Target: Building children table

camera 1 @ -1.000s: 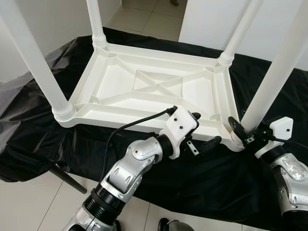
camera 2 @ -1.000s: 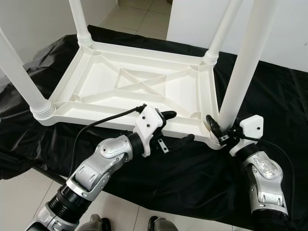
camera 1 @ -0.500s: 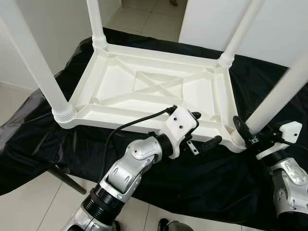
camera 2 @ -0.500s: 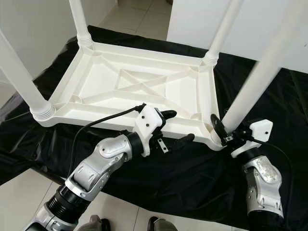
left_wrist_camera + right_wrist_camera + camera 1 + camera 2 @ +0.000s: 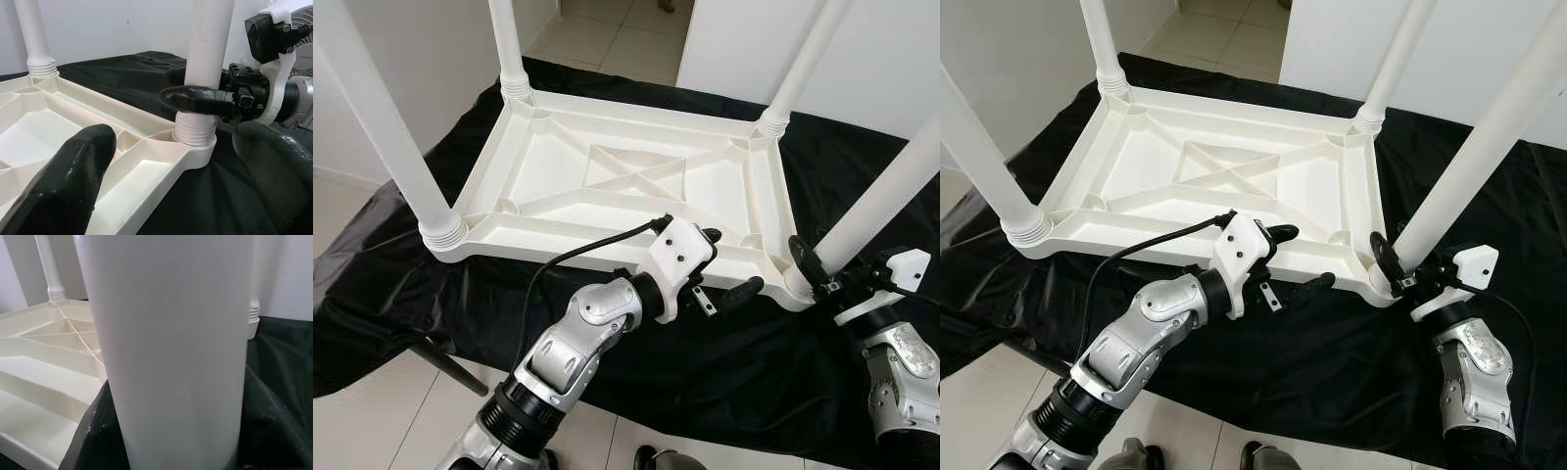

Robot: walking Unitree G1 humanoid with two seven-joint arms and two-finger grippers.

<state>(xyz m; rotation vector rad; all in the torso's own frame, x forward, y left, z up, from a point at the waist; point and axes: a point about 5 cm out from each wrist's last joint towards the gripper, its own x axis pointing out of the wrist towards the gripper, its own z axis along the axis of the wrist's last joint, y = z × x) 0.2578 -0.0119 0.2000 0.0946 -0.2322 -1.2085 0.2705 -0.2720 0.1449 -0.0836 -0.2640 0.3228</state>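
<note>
Table leg (image 5: 876,206) in right end effector (image 5: 813,277), tilted.

A crinkled black sheet (image 5: 724,362) was spread out in loose, glossy folds and drooped down toward the floor on the near side. Pale tiled floor (image 5: 372,421) showed in front of it and again far off through a gap between white walls (image 5: 421,59), and a dark slanted rod (image 5: 450,364) stuck out from under the sheet's near edge over the tiles. At the very bottom of the head views, dark rounded shapes (image 5: 1258,457) lay on the tiles, too cut off to identify.
</note>
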